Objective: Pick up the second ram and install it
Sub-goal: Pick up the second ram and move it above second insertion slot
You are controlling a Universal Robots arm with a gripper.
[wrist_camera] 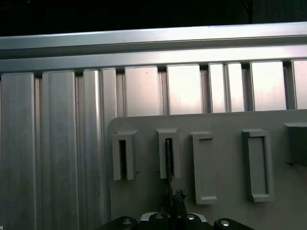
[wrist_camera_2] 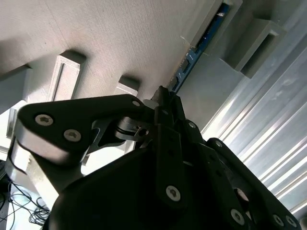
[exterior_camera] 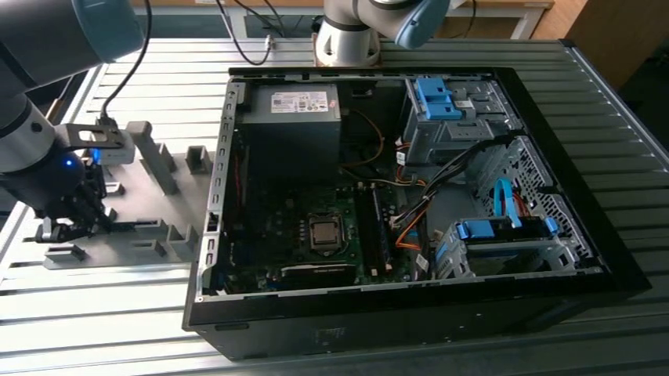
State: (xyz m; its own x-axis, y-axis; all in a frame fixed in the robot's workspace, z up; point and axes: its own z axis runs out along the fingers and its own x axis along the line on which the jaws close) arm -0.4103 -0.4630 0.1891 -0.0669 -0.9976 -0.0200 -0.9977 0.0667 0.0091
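The second ram (wrist_camera_2: 193, 56) is a thin dark stick with a blue edge, standing on edge in a slotted block of the grey fixture plate (wrist_camera_2: 120, 38). In the first wrist view the ram (wrist_camera: 169, 160) is seen edge-on, running from the slotted block down to my gripper (wrist_camera: 175, 200). The black fingers of my gripper (wrist_camera_2: 163, 96) meet on the near end of the stick and look shut on it. In the exterior view my gripper (exterior_camera: 71, 225) hangs low over the fixture plate (exterior_camera: 141, 235), at the view's left and outside the computer case.
The open computer case (exterior_camera: 522, 294) lies at the centre, with the power supply (exterior_camera: 298, 106), long black motherboard slots (exterior_camera: 374, 227) and blue drive cages (exterior_camera: 502, 231). Grey fixture blocks (exterior_camera: 157, 164) stand near my arm. Another arm's base (exterior_camera: 350, 39) sits behind the case.
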